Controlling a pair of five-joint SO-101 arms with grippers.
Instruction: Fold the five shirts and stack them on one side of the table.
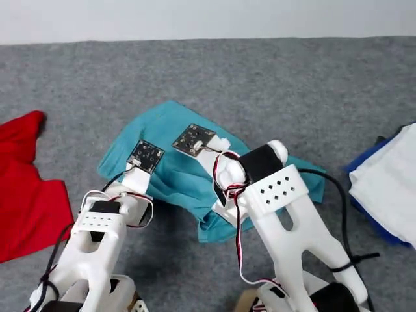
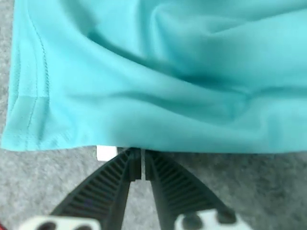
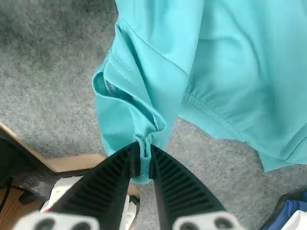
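Left claw [image 2: 142, 153] and right claw [image 3: 143, 149] pinch the teal shirt [image 1: 164, 121] — bunched.

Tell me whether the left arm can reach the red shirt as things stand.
Probably not yet: the left pincer is shut on the edge of the teal shirt. Bare table lies between it and the red shirt.

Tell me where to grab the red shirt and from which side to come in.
Take the red shirt probably by the corner nearest the teal shirt: it lies flat, that edge free on the grey table. Come down from the table's middle side and pinch across that edge.
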